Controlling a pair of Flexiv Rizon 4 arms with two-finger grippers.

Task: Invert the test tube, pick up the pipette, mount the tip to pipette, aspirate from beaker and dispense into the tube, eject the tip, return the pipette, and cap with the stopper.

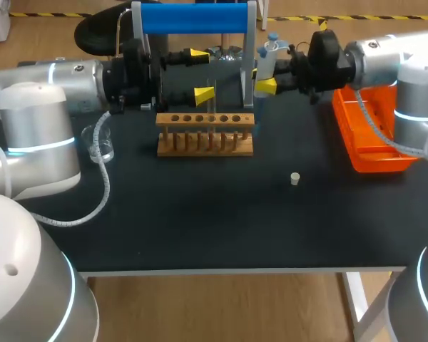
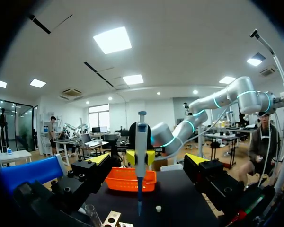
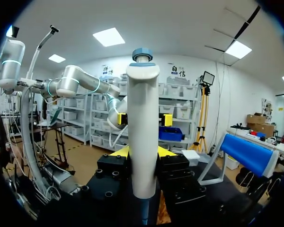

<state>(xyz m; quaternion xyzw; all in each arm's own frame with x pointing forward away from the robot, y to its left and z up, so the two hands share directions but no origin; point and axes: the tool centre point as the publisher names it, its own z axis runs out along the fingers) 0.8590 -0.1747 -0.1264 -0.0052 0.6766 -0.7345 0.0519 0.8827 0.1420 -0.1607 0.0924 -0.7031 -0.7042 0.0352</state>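
Up behind the wooden rack [image 1: 205,142], the pipette [image 3: 143,132] stands upright, pinched between the yellow fingers of the right gripper [image 1: 265,80], clear of the blue-barred stand [image 1: 192,18]. So the pick-up looks done; whether a tip is mounted, I can't tell. Opposite hovers the left gripper [image 1: 200,73], fingers spread wide, gripping nothing, just beside the test tube [image 1: 212,100] upright in the rack. Over by the left arm sits the beaker [image 1: 100,142], so aspirating looks yet to come. Loose on the dark table [image 1: 200,214] lies the stopper [image 1: 294,178]: capping remains. Under the right arm waits an orange tray [image 1: 371,135].
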